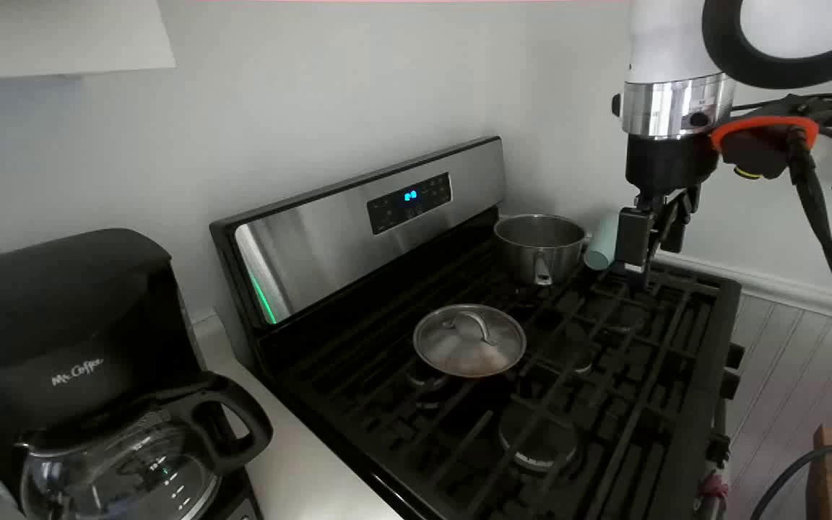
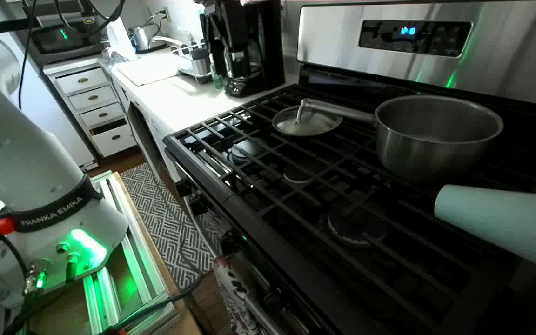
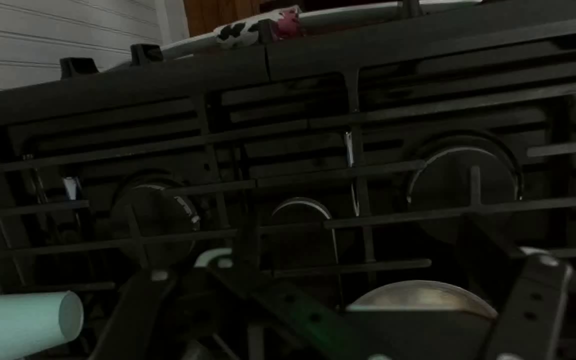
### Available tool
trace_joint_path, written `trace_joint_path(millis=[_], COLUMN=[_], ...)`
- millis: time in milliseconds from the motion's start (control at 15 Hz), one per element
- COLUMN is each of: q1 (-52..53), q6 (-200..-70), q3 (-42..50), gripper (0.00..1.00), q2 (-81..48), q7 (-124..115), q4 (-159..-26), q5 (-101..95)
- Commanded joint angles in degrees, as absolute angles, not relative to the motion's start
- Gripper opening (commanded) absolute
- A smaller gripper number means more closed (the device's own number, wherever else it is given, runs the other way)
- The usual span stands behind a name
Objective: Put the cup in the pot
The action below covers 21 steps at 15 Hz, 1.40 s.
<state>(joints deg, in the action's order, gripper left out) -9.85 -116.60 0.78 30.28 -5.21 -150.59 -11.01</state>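
Observation:
The pale blue-green cup (image 1: pixel 603 244) lies on its side on the stove grate, close beside the steel pot (image 1: pixel 540 249). It also shows on its side in an exterior view (image 2: pixel 500 223) and at the lower left of the wrist view (image 3: pixel 20 322). The pot stands upright on the grate, open at the top, in both exterior views (image 2: pixel 428 158); its inside holds no cup. My gripper (image 1: pixel 643 256) hangs pointing down, overlapping the cup's edge in that view. In the wrist view the fingers (image 3: pixel 365 227) are spread wide with nothing between them, and the cup is outside them.
A steel lid (image 1: pixel 470 339) lies on the grate (image 1: pixel 604 404); the pot's handle reaches toward it in an exterior view. The stove's back panel (image 1: pixel 358 231) rises behind the pot. A coffee maker (image 1: pixel 62 310) with a glass carafe stands on the counter beside the stove.

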Motion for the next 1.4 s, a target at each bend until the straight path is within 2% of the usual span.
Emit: trace_joint_path(millis=[0,267,533,733,1000,1067,1333], q1=[-9.1,-10.1,-15.1,-18.0,-17.3,-18.3,-18.3], q6=[-116.4,-117.9,-121.5,-122.8,-120.3,-122.0,-122.0], q3=[1.5,2.2,8.0,13.2,21.9,19.1,21.2], gripper=[1.00,1.00,1.00,1.00,1.00,1.00,1.00], q2=[30.3,30.3,28.0,22.6,12.5,19.3,12.8], q7=[-5.5,-5.8,-2.6,1.1,9.6,6.8,9.1], q4=[-150.5,-150.0,-145.5,-139.9,-130.2,-136.6,-131.6], q5=[-11.4,-12.1,-15.8,-16.6,-6.2,-11.0,-7.6])
